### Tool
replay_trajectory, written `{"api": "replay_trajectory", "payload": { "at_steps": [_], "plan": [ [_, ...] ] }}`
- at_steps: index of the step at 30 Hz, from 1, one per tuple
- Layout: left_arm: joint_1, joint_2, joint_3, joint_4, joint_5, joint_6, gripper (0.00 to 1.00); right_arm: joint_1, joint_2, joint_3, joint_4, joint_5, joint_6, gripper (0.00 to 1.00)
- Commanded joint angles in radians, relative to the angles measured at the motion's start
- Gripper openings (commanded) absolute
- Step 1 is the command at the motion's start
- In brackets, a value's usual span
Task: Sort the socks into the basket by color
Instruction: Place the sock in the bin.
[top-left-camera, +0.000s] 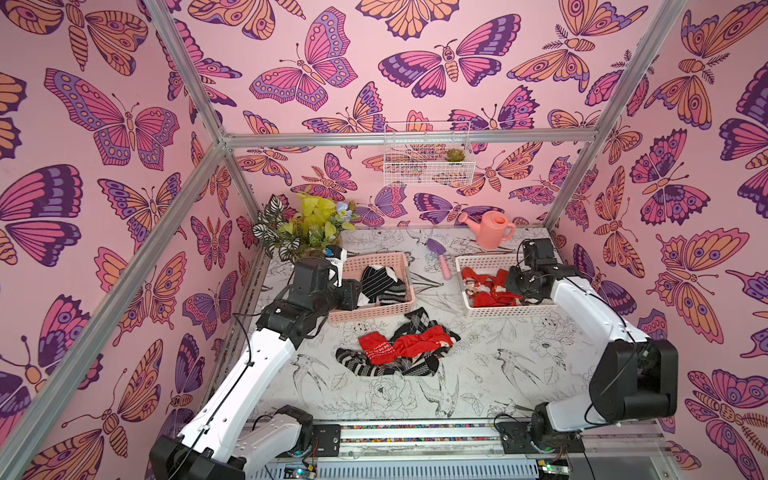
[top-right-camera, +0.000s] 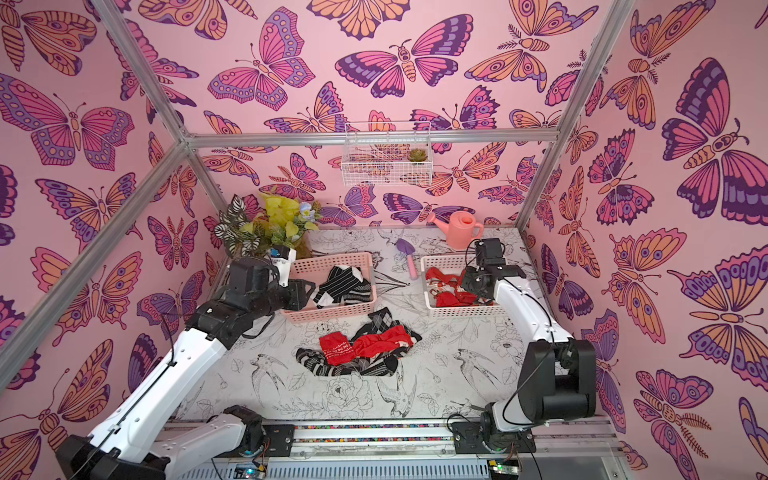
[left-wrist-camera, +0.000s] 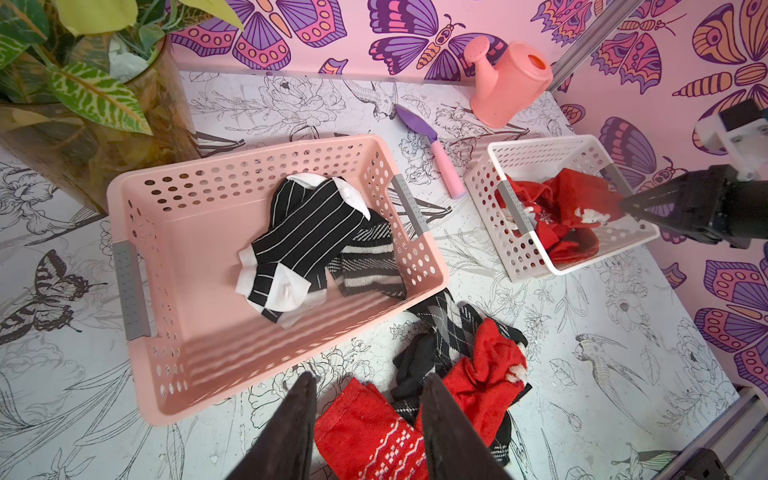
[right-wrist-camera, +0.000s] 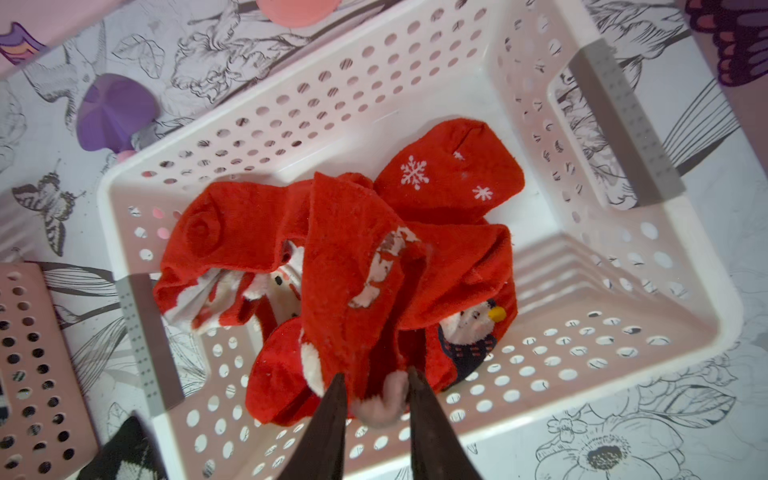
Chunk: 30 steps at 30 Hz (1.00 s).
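Over the flower-printed table (top-left-camera: 478, 374) the left gripper (left-wrist-camera: 370, 376) hangs open, while the right gripper (right-wrist-camera: 376, 374), jaws parted, straddles a red sock (right-wrist-camera: 345, 270) in the white basket (right-wrist-camera: 602, 345), hold uncertain.

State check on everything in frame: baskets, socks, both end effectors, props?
pink basket, holds black-and-white socks.
white basket, holds red socks.
sock pile, mixed red and black, unsorted on the table.
left end effector, open, holding nothing.
right end effector, over white basket, raised red sock ends between its jaws; grip unclear.
watering can, upright.
trowel, lying flat between baskets.
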<state>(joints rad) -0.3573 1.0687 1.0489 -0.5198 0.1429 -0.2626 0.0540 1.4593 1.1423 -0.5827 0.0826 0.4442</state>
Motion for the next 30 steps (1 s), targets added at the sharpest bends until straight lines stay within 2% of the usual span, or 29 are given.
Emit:
{"api": "replay_trajectory", "payload": {
  "at_steps": [1,8,12,19,30],
  "plan": [
    [0.006,-0.013,-0.016,0.007,0.02,0.009,0.44,0.003,-0.042,-0.001,-0.07,0.024,-0.017,0.3],
    [0.006,-0.019,-0.018,0.007,0.014,0.01,0.44,0.008,-0.06,0.004,-0.09,0.009,-0.033,0.32],
    [0.005,-0.015,-0.017,0.009,0.015,0.01,0.44,0.073,-0.081,0.004,-0.102,-0.003,-0.046,0.31],
    [0.007,-0.013,-0.017,0.008,0.012,0.011,0.44,0.316,-0.146,0.001,-0.161,0.016,-0.033,0.31],
    [0.006,-0.016,-0.018,0.008,0.009,0.01,0.45,0.739,-0.145,-0.014,-0.144,0.052,0.142,0.31]
  ]
}}
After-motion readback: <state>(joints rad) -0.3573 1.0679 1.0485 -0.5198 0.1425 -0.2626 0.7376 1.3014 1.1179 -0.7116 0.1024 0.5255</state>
